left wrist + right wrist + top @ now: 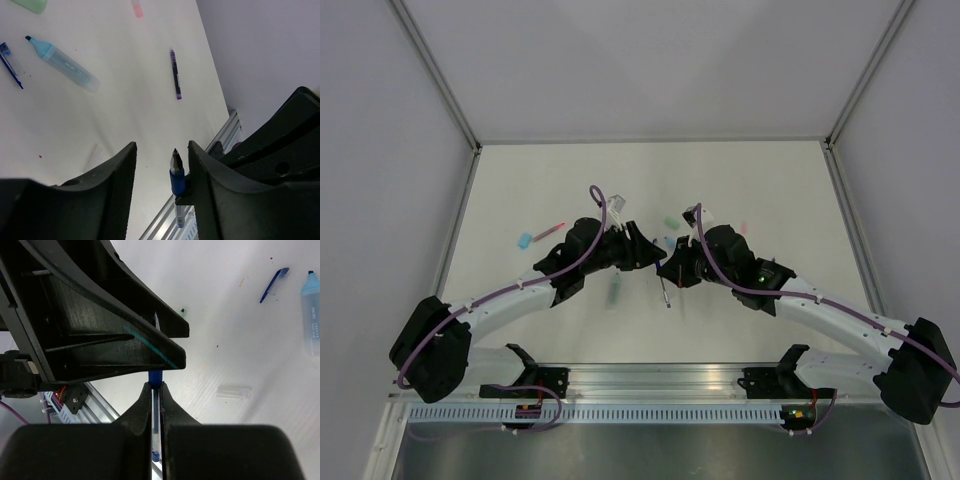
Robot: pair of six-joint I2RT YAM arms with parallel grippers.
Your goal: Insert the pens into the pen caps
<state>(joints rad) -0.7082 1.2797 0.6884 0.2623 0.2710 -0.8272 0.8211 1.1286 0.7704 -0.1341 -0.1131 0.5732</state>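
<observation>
My right gripper (156, 386) is shut on a blue pen (156, 377), which lies across its fingers with the pale tip pointing away from them. That blue pen (177, 172) stands between the fingers of my open left gripper (161, 147), close to its right finger (205, 170). The two grippers meet at mid-table, left gripper (648, 258) and right gripper (670, 268). A blue clipped pen cap (11, 62) lies on the table and also shows in the right wrist view (274, 284). A dark purple pen (175, 72) lies loose off to the right, mostly hidden by the right arm in the top view (665, 290).
A light blue highlighter (65, 62) lies by the blue cap. A clear cap (234, 392), a mint green cap (669, 222), a pinkish cap (743, 228), a light blue cap (524, 240) and a red-pink pen (552, 230) lie about. The metal rail (650, 380) runs along the near edge.
</observation>
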